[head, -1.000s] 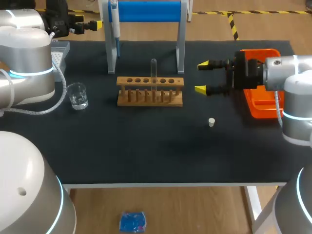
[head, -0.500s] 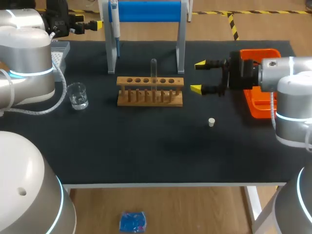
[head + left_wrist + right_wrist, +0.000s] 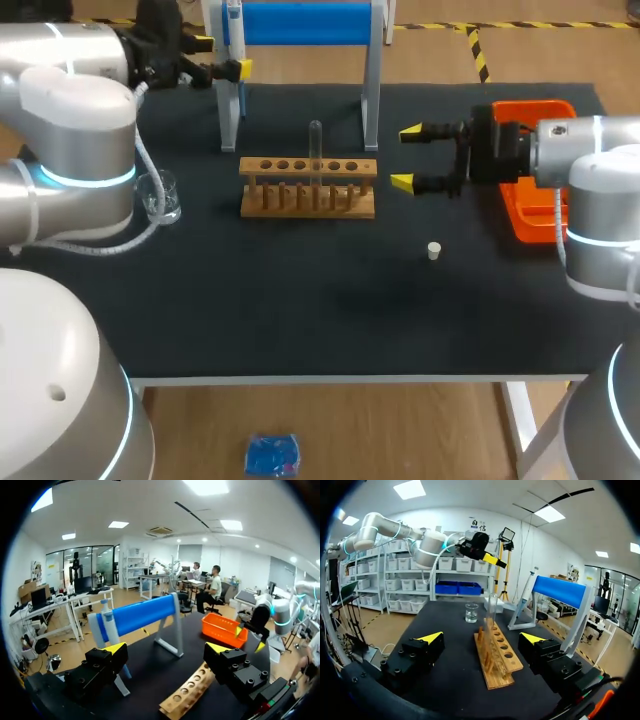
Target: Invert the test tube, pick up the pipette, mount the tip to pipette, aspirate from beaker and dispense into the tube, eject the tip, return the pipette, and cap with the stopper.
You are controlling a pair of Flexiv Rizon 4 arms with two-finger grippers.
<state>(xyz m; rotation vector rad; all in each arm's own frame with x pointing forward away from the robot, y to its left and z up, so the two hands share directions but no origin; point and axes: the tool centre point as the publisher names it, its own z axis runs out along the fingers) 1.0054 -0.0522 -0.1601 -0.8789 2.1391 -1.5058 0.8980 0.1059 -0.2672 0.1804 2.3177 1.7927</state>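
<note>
Test tube: stands straight up in a middle hole of the wooden rack.
Pipette: hangs on the blue stand, at 11 o'clock from the rack.
Beaker: at 9 o'clock from the rack.
Stopper: lies alone at 4 o'clock from the rack.
Left gripper: fingers spread wide, holding nothing, just beside the pipette.
Right gripper: fingers spread wide, holding nothing, at 3 o'clock from the rack, not touching it.

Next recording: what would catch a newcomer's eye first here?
The bright blue stand at the back of the table and the orange tray at its right edge stand out. Mid-table, a wooden rack holds one upright test tube, with the right claw open beside it.
</note>
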